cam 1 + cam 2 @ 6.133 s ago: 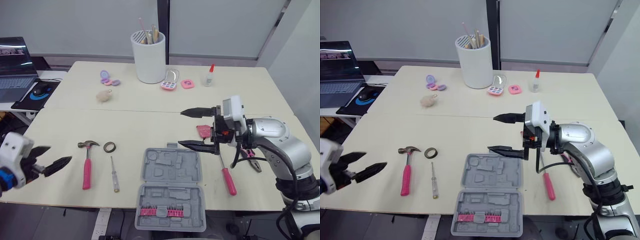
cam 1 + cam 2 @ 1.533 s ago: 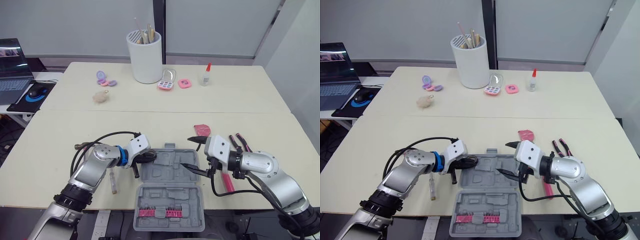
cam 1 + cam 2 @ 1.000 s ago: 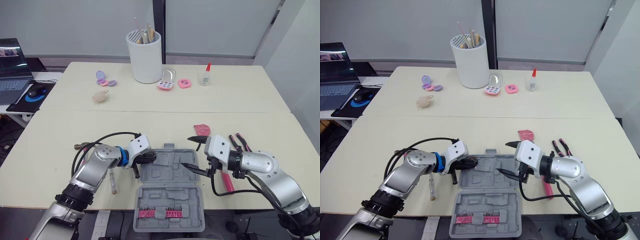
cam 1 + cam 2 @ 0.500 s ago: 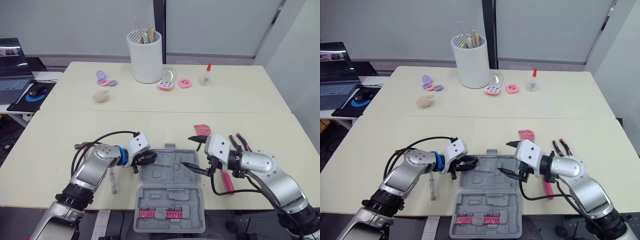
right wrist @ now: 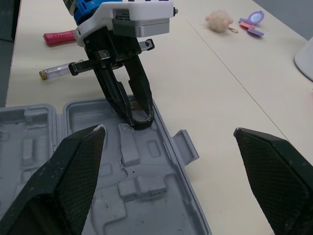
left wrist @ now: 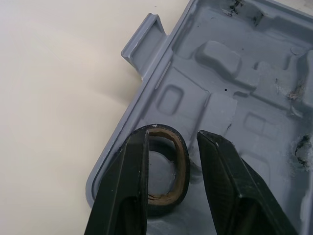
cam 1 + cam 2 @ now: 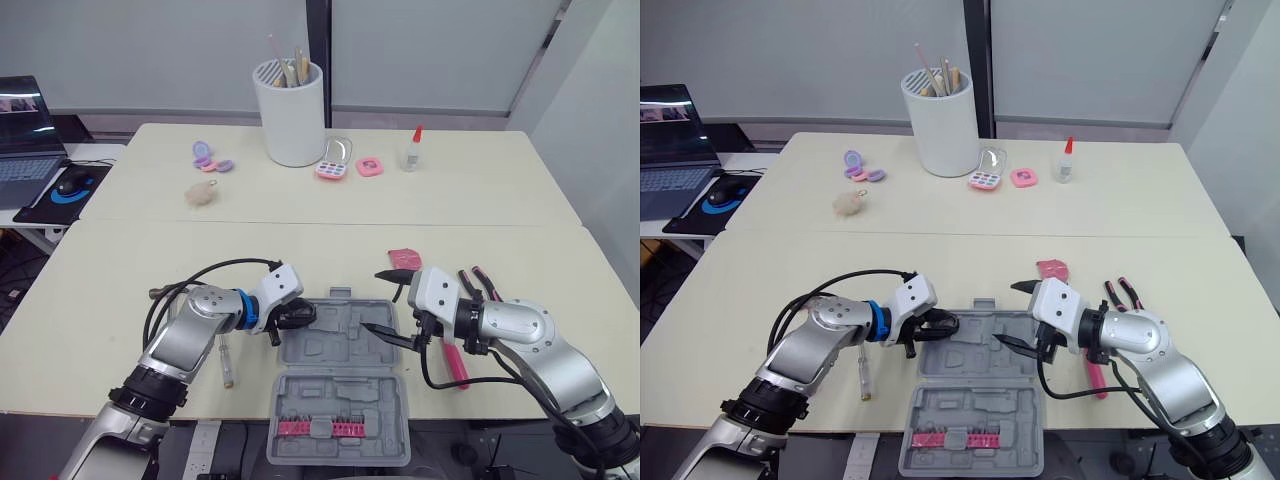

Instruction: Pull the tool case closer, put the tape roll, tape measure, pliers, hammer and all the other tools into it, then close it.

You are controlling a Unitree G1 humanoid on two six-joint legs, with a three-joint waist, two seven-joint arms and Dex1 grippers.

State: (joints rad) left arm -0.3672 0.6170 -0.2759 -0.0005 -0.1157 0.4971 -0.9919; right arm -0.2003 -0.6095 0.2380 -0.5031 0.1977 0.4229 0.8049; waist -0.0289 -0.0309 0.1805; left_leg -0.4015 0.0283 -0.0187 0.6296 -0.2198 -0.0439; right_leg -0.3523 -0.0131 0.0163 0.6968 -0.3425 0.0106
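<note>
The grey tool case (image 7: 340,400) lies open at the table's front edge. My left gripper (image 7: 300,318) hangs over the left rim of its far half, fingers (image 6: 122,196) parted. Between them the dark tape roll (image 6: 168,171) rests in a corner recess, a small gap on one side. My right gripper (image 7: 372,302) stands wide open and empty over the case's right rim. The hammer head (image 7: 160,293) peeks out behind my left arm. A clear-handled screwdriver (image 7: 227,362) lies left of the case. A pink screwdriver (image 7: 455,362), pliers (image 7: 478,285) and pink tape measure (image 7: 404,258) lie to its right.
A tall white cup (image 7: 293,115) of sticks, a glue bottle (image 7: 412,150), small pink and purple compacts (image 7: 338,168) and a plush ball (image 7: 203,193) stand at the far side. A laptop (image 7: 25,130) sits on a side desk to the left.
My left gripper's fingers have closed partway around the tape roll, which now rests in the case. The right arm has moved down.
</note>
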